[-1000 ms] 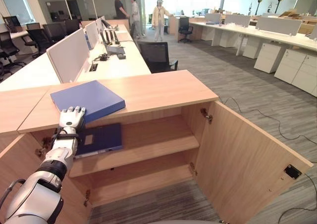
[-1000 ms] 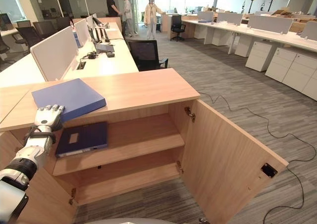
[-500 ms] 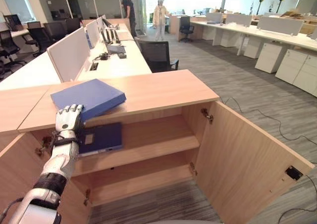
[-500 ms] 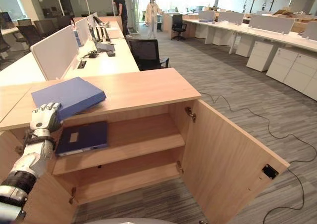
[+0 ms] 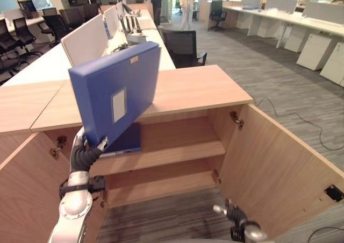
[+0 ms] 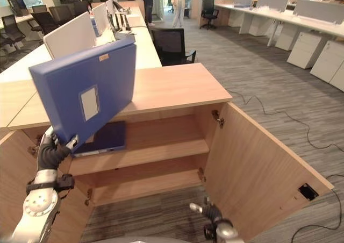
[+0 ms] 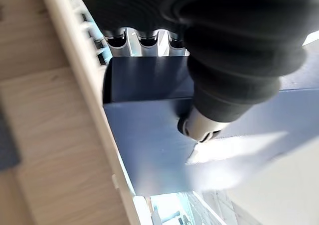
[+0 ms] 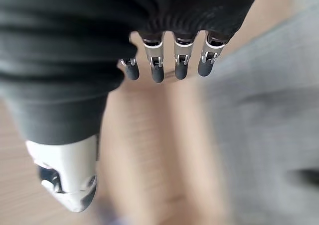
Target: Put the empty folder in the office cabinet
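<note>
Left eye view: the left hand [image 5: 85, 156] holds a thick blue box folder with a smooth plastic cover [image 5: 115, 95] by its lower corner, fingers and thumb clamped on the edge. The folder stands nearly upright, tilted, lifted in front of the light wooden cabinet's flat top [image 5: 199, 87], with one pale rectangular label on its face. Below, the cabinet has two plain wooden shelves; on the upper shelf [image 5: 172, 149] lies a second, darker blue folder [image 5: 126, 141], flat and partly hidden behind the raised one. The wide wooden door [image 5: 279, 162] stands open to the right, over grey striped carpet [image 5: 269, 76]. The right hand [image 5: 236, 217] shows low in front of the door.

Right eye view: the same layout, two folders in all, the raised one at the left above the open compartment.

Left wrist view: the dark ribbed cover sits over the folder's smooth blue surface [image 7: 149, 150]; silver fingers [image 7: 142, 42] hook over its far edge and the thumb presses its face.

Right wrist view: the right hand's dark-tipped fingers [image 8: 157, 68] hang loosely straight, holding nothing, above blurred wood and carpet.
</note>
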